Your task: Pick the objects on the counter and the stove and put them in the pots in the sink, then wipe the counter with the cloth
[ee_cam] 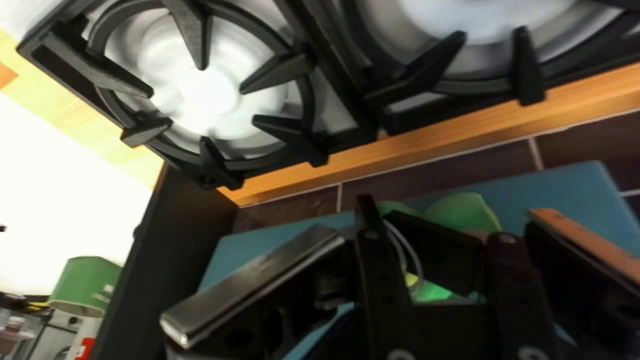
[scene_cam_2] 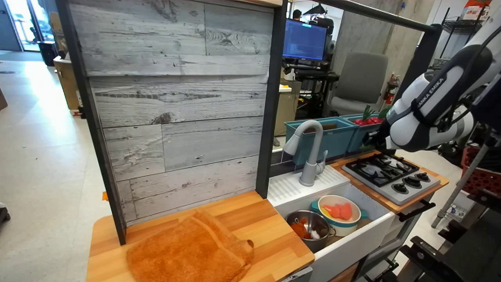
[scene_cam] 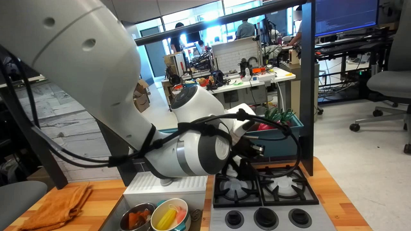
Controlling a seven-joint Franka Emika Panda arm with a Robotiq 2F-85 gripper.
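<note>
Well, my hand is closed down tight and, I judge, has the green toy pinched, since green shows both past and inside the grip; the toy's long axis is too hidden to tell. Both hang near the far edge of the stove. What counts is that the cream pot, the closer of the two in the sink, lies left and near from there, so I'd swing nearside of the faucet.
</note>
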